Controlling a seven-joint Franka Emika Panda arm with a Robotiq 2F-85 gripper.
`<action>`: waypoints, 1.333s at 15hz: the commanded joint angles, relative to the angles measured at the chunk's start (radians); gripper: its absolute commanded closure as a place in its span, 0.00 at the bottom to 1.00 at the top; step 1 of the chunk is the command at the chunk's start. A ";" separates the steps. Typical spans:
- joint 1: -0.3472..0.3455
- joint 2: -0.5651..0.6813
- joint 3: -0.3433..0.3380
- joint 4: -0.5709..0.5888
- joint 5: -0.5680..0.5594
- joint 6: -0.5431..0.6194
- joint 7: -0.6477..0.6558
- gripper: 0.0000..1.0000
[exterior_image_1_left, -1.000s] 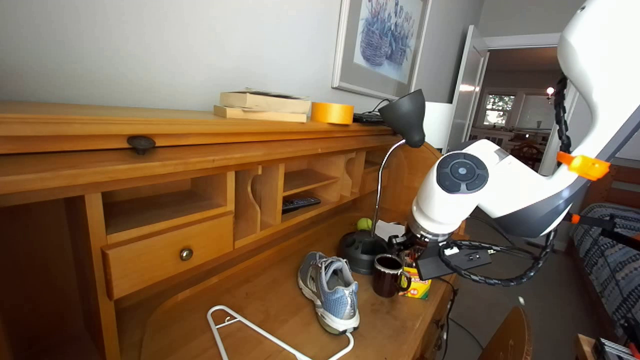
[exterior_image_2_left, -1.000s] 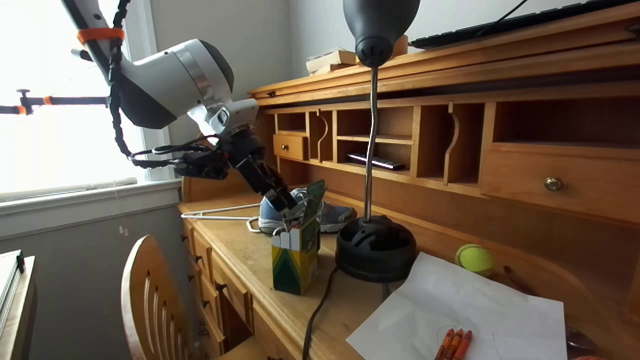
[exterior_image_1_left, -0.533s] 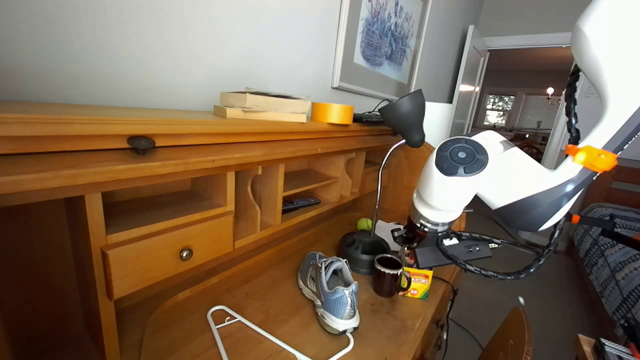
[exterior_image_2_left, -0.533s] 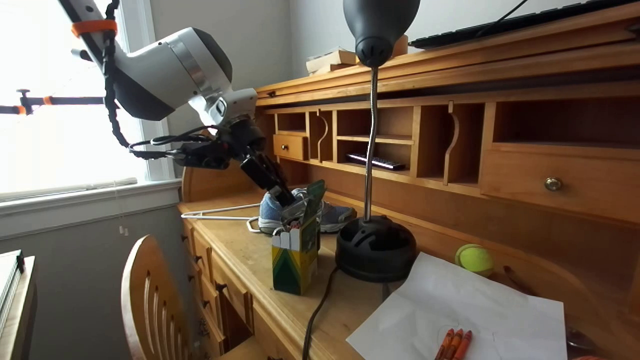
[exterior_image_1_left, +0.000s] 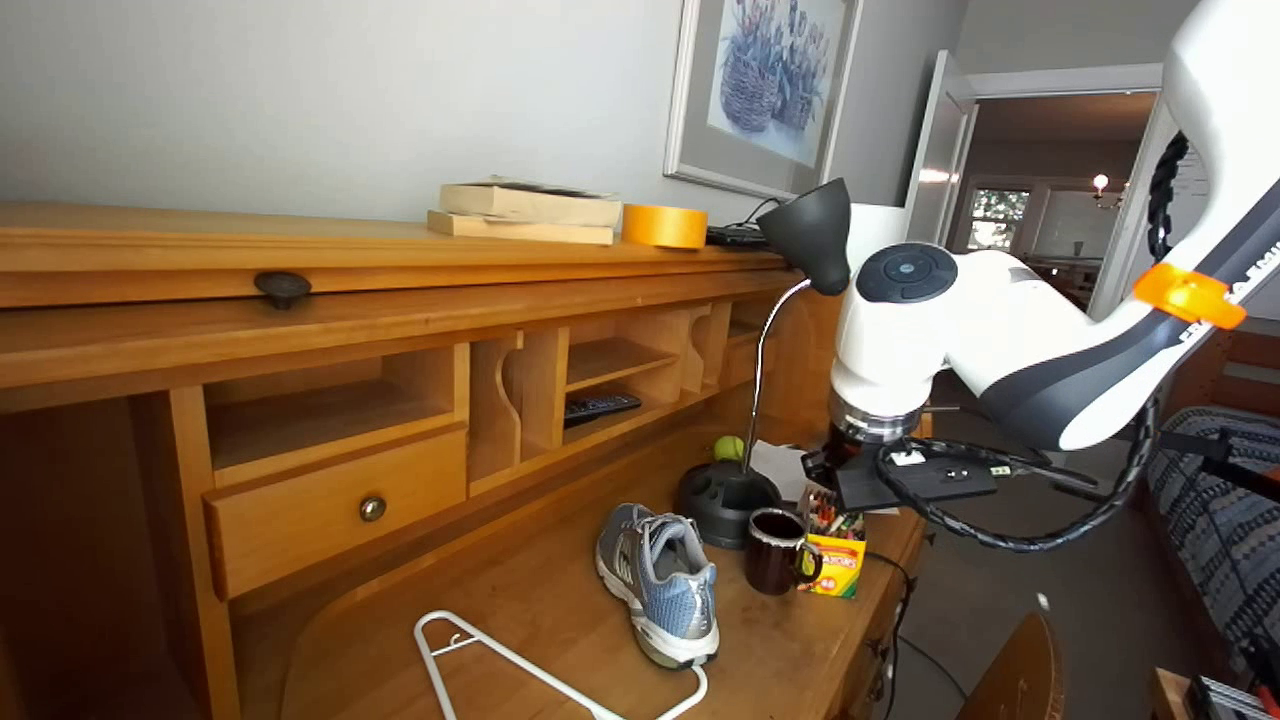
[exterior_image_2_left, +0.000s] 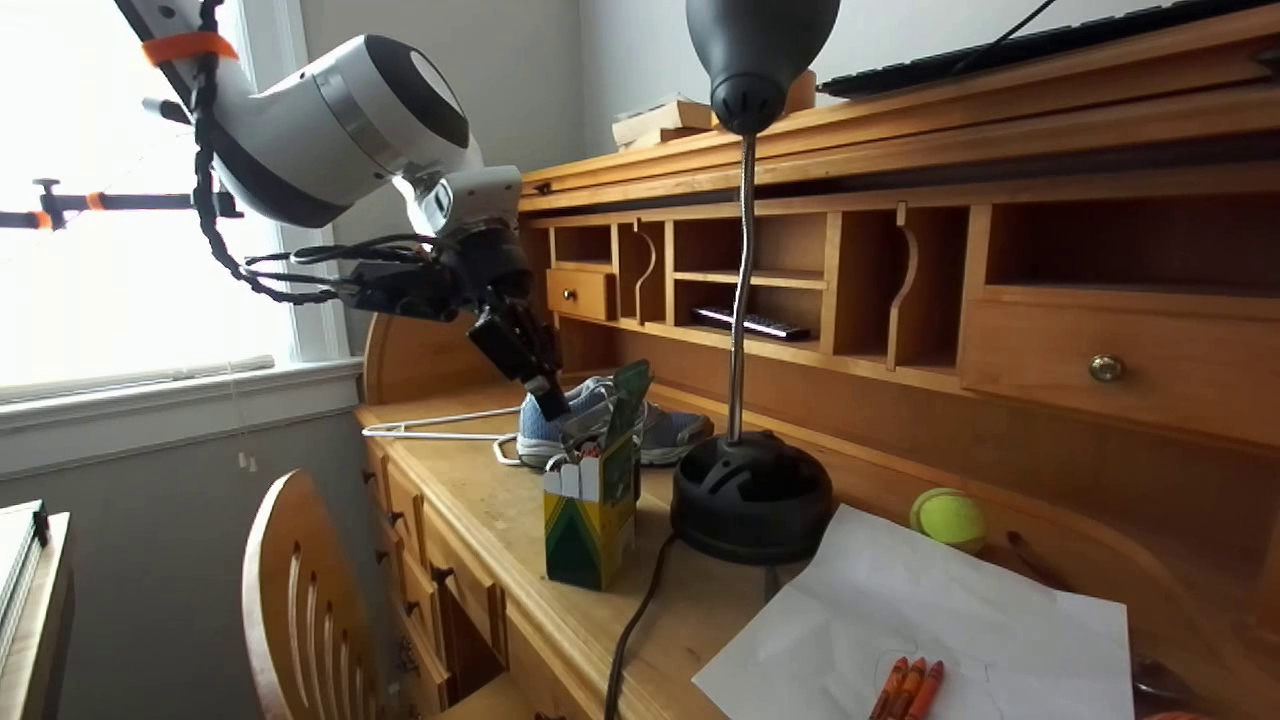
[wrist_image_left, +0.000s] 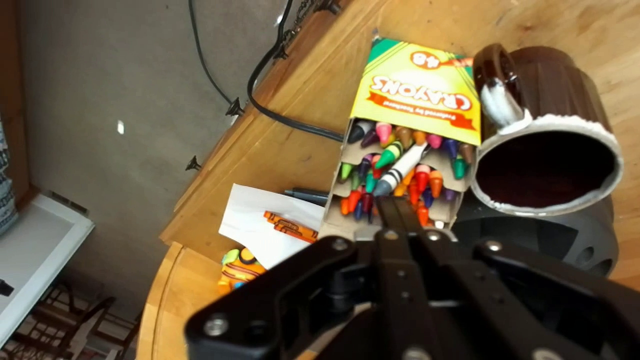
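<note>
My gripper is shut, with its two fingertips pressed together and nothing between them. In the wrist view it is over the near end of an open yellow and green crayon box full of crayons. One grey crayon lies slanted on top of the others, close to the fingertips; whether they touch it I cannot tell. In both exterior views the box stands upright on the desk, its flap raised, with my gripper above it. A dark brown mug stands right beside the box.
A black lamp base is close to the box and mug. A blue-grey shoe and a white hanger lie farther along the desk. White paper bears several crayons, near a tennis ball. A cord runs over the desk edge.
My gripper's fingers have come together. The arm has risen a little and the wrist has turned more upright, leaving the crayon tips in the box uncovered in an exterior view. The box has stayed put.
</note>
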 joint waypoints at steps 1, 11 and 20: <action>-0.005 -0.062 -0.004 -0.033 0.097 -0.036 -0.082 1.00; -0.017 -0.064 -0.014 -0.033 0.150 -0.046 -0.145 1.00; -0.022 -0.036 -0.018 -0.019 0.124 -0.027 -0.128 1.00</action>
